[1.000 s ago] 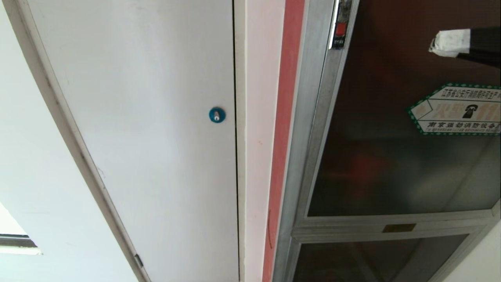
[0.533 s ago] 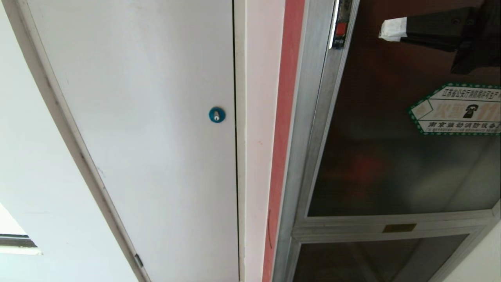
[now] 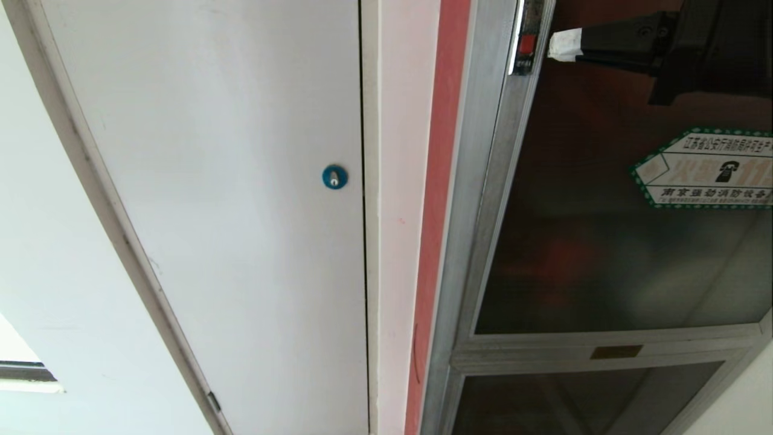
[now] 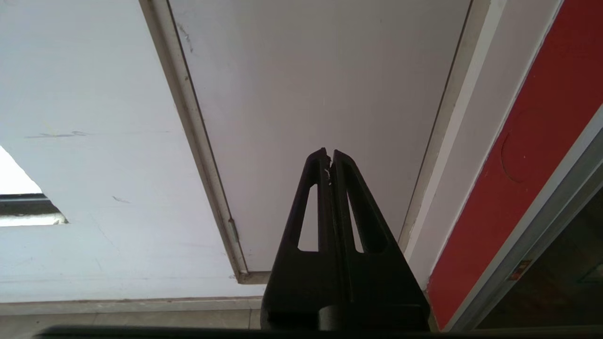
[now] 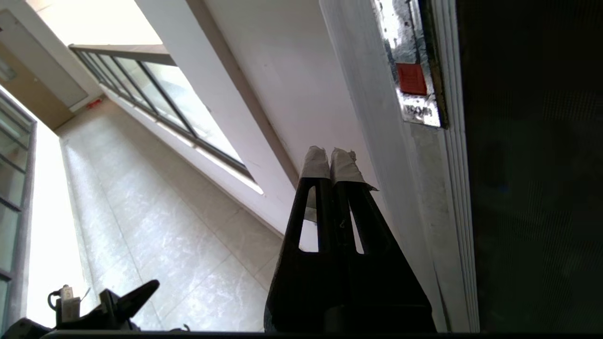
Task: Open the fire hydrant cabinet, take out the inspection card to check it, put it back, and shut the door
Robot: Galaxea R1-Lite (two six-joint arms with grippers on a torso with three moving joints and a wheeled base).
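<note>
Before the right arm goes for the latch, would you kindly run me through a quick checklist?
1. Door closed in its frame: ok.
2. Red latch in view and unobstructed: ok.
3. Right claw shut, taped tips beside the latch: ok.
4. Tips touching the latch: cannot tell.
5. Left claw shut, facing the white door, away from the work: ok.
6. Inspection card visible behind the glass: cannot tell.

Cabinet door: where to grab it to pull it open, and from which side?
The door offers flat glass and a thin frame. The small red latch on its left frame edge is probably the only purchase. Approach from the glass side, as the shut right hand does, tips beside it.
</note>
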